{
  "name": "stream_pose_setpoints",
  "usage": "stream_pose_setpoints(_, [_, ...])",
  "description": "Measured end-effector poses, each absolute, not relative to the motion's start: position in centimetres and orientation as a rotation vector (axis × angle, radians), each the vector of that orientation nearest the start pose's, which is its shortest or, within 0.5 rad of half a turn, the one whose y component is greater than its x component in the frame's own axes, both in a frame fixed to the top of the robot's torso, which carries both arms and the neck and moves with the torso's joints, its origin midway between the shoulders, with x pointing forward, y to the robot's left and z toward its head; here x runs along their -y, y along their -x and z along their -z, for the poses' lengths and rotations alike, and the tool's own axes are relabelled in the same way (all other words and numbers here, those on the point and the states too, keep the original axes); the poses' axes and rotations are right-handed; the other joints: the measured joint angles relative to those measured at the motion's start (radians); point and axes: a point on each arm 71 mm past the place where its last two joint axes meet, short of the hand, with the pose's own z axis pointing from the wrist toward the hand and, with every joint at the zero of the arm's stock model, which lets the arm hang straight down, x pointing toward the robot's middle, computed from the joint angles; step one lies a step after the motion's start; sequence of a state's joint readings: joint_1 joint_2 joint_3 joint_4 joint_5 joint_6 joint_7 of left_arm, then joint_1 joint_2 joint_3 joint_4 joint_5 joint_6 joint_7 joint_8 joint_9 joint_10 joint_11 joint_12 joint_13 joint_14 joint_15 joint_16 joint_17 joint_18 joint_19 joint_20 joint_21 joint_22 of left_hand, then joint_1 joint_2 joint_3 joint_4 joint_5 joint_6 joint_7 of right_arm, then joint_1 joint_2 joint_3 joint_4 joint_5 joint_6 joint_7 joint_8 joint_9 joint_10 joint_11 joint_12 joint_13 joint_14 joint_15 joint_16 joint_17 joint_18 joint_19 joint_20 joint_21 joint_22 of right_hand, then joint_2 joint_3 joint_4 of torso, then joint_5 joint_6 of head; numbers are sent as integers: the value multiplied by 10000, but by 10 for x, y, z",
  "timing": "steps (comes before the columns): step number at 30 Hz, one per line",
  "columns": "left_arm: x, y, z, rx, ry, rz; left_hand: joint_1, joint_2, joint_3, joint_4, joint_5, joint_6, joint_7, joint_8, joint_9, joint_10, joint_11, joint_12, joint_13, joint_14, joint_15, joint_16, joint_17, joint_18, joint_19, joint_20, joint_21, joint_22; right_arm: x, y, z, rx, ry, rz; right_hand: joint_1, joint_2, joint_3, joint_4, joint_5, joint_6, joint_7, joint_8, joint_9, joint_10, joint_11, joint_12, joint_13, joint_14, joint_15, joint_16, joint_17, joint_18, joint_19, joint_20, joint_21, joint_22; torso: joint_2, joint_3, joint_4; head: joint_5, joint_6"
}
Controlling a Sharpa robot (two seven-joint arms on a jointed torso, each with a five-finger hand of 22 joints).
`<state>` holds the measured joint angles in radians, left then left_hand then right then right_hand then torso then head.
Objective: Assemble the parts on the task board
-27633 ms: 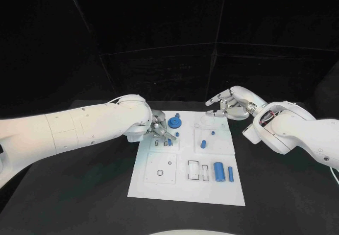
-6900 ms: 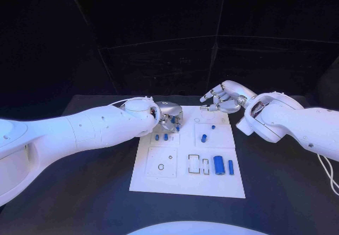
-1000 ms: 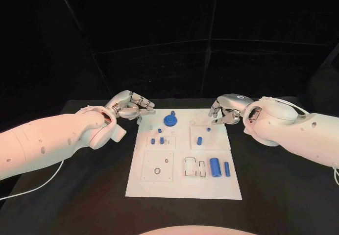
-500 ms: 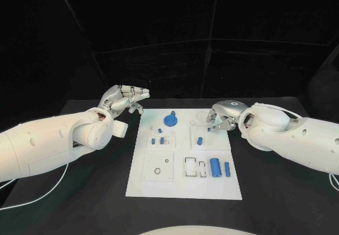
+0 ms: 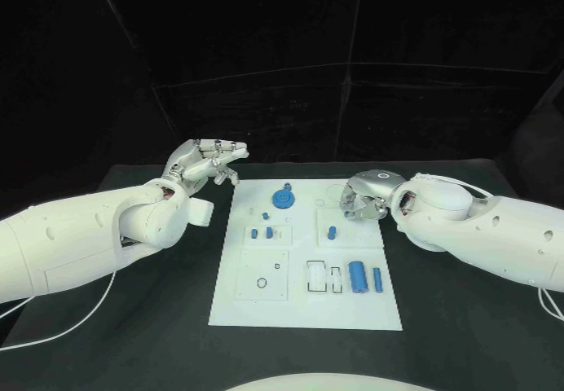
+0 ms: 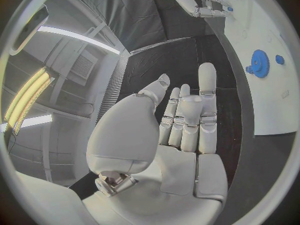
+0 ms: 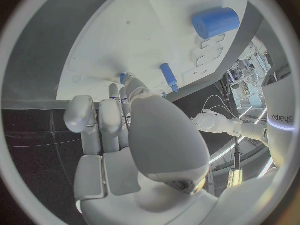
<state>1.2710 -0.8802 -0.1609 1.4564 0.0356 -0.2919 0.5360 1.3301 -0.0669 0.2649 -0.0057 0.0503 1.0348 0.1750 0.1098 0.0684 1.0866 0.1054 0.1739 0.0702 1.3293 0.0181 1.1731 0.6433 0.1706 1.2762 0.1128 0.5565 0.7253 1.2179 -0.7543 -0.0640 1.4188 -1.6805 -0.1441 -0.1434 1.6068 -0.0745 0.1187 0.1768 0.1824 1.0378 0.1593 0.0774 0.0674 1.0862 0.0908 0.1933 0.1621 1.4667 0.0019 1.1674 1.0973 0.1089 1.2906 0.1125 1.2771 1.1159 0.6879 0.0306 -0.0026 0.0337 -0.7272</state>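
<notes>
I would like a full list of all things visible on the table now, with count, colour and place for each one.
Task board: one, white, middle of the table.
Gear: one, blue, far part of the board, left of centre.
Thick cylinder: one, blue, near right part of the board.
Thin rod: one, blue, just right of the thick cylinder.
Small pegs: several, blue, on the board's far half; exact count is hard to tell.
Table: one, black, under the board.
Left hand: one, silver, raised beyond the board's far left corner, holding nothing.
Right hand: one, silver, fingers down at the board's far right part.
</notes>
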Motion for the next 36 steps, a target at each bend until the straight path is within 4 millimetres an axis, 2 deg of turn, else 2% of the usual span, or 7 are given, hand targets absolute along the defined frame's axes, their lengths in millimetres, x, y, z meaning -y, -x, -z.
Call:
stream_pose_setpoints(13, [-252,-498,182,-13103,10629,15030,0,0,-28,-28,0,-2,-2,-1,-9,-1,0,6,-6,0,0,0,0,-2,0,0,-20,-12,182,-501,205,-17801,4345,-4439,41,-41,849,-194,-101,395,-73,0,13,488,-89,-88,-303,0,0,435,437,0,295,-64,437,582,-5,2,8,13,-46])
stream_pose_setpoints(15, [-252,-498,182,-13101,10634,15030,0,-1,-28,-28,0,-2,-2,-1,-9,-1,0,6,-6,0,1,0,0,-2,0,0,-20,-12,182,-501,205,-17803,4352,-4432,40,-41,1020,-232,-172,482,-56,0,13,576,-68,-129,-336,0,0,495,479,-161,361,-75,518,684,-5,2,8,13,-47])
stream_pose_setpoints(19, [-253,-499,182,-13092,10647,15019,41,40,-28,-28,0,-2,-2,-1,-8,-1,1,6,-6,0,0,0,-12,-3,0,0,-20,-24,182,-501,205,-17784,4365,-4392,40,-41,1488,-409,-538,693,-116,22,33,823,-138,-134,-396,-6,-6,495,396,-164,716,-115,894,1222,-5,1,8,6,-62])
stream_pose_setpoints(21, [-253,-499,182,-13087,10654,15013,41,40,-27,-28,0,-2,-2,-1,-8,-1,1,6,-6,1,0,0,-12,-4,0,0,-20,-24,181,-501,205,-17759,4368,-4361,39,-42,1742,-504,-628,787,-108,67,39,927,-171,-135,-416,-3,-73,495,314,-322,894,-147,1104,1537,-5,1,8,-1,-67])
stream_pose_setpoints(28, [-255,-499,182,-13064,10670,14972,41,39,-27,-28,0,-3,-2,-1,-8,-1,1,6,-6,0,1,0,-12,-5,0,0,-20,-31,180,-499,207,-17541,4349,-4265,-81,32,2532,-870,-782,1062,-203,56,41,1183,-175,-234,-472,-25,-101,431,107,-319,1196,-197,1520,1922,-10,1,8,-31,-76])
stream_pose_setpoints(30, [-255,-500,182,-13056,10673,14957,41,39,-27,-28,0,-2,-2,-1,-8,-1,1,6,-6,1,1,0,-12,-4,0,0,-20,-34,180,-498,207,-17479,4340,-4231,-301,-22,2787,-998,-799,1103,-185,31,38,1200,-159,-249,-481,-35,-112,431,60,-475,1196,-197,1549,1922,-12,1,8,-34,-78])
stream_pose_setpoints(36, [-257,-500,182,-13027,10686,14899,41,39,-27,-28,0,-21,16,-1,-12,-1,1,6,-15,1,1,1,-15,-6,0,0,-20,-45,180,-495,205,-17237,4285,-4206,-629,-121,3160,-1261,-800,1114,-176,28,33,1202,-160,-349,-494,-35,-111,430,-2,-474,1267,-198,1664,1921,-16,0,4,-46,-74])
